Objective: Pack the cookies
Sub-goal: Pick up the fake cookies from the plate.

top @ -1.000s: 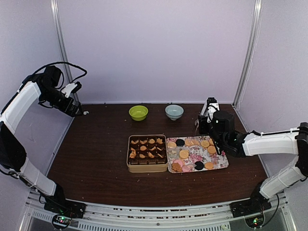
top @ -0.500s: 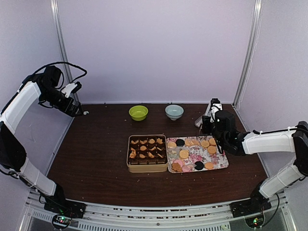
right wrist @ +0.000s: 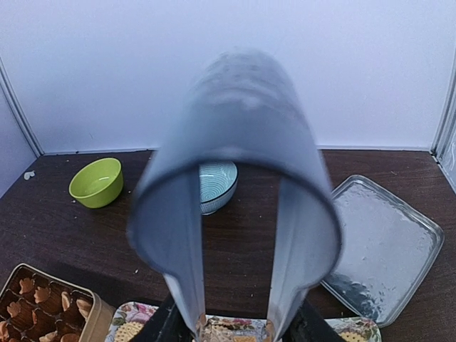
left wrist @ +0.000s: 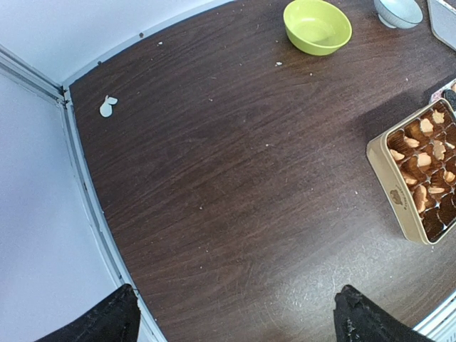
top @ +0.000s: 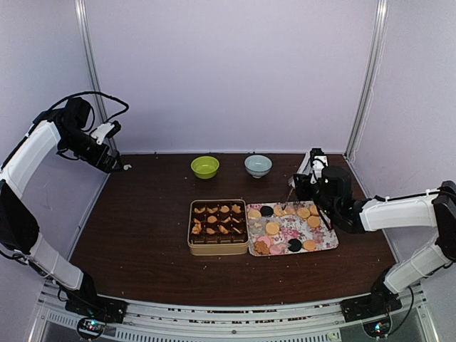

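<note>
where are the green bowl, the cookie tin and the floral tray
green bowl (top: 205, 167), top external view, inside of the bowl
cookie tin (top: 218, 249), top external view, near side wall
floral tray (top: 291, 231), top external view, bare floral patch between cookies

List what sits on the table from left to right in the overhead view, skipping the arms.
Green bowl → tan tin with cookies in its cups → pale blue bowl → floral tray carrying the loose cookies.
</note>
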